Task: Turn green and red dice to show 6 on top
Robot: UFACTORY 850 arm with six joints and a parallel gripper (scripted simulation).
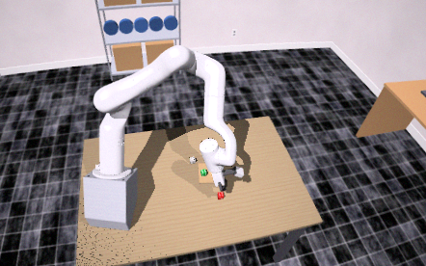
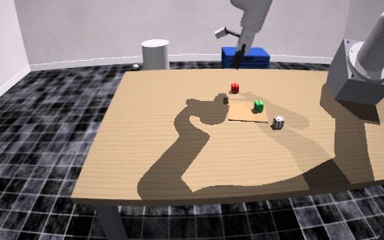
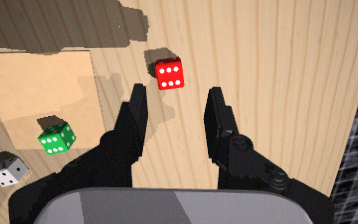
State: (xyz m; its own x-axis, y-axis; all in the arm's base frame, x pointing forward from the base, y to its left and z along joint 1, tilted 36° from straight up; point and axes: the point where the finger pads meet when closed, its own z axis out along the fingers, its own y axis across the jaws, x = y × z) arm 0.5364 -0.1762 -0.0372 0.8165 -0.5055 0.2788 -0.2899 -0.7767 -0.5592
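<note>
The red die lies flat on the table, off the mat; in the wrist view its upper face shows 6. The green die lies on the tan mat near one edge; its top appears to show 6. The white die stands on the table beside the mat; its top appears to show 4. My gripper is open and empty, above the table near the red die, not touching it.
The wooden table bears the robot base at one end. The arm's shadow falls across the table. A table edge shows at the right of the wrist view.
</note>
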